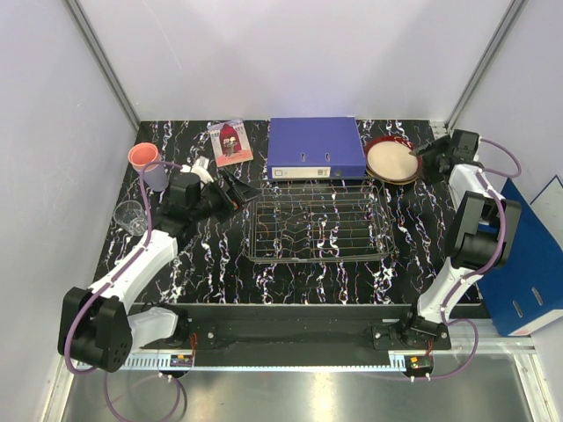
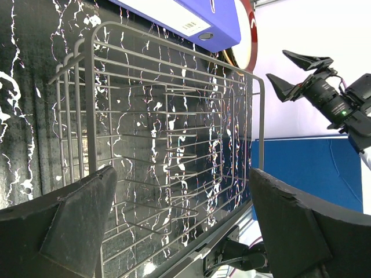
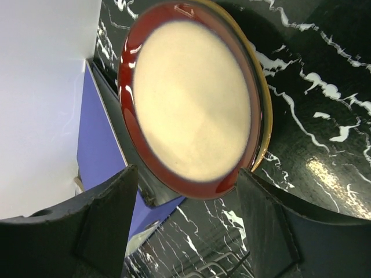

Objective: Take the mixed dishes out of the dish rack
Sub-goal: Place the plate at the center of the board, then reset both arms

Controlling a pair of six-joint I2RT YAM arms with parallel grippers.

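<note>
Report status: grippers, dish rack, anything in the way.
Left gripper open, empty, at left end of dark-metal wire dish rack. Right gripper open at red-rimmed cream bowl, outside the rack. Rack holds no dishes. Nothing in the way.

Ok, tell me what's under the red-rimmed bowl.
Another dish shows only a yellowish edge beneath the red-rimmed cream bowl; the rest of it is covered.

Cups, two: pink round cup point(image 1: 142, 156), lilac round cup point(image 1: 157, 177), both left of left gripper point(image 1: 239, 188). Clear drinking glass point(image 1: 130, 216), one, same side. Dark wire dish rack point(image 1: 318, 230), one, to its right. Red-rimmed cream round bowl point(image 1: 392, 162), one, just before right gripper point(image 1: 417, 158). Binders, two: large blue binder point(image 1: 315, 145) left of right gripper, other blue binder point(image 1: 528, 264) right of it. Small picture card point(image 1: 230, 141), one.
</note>
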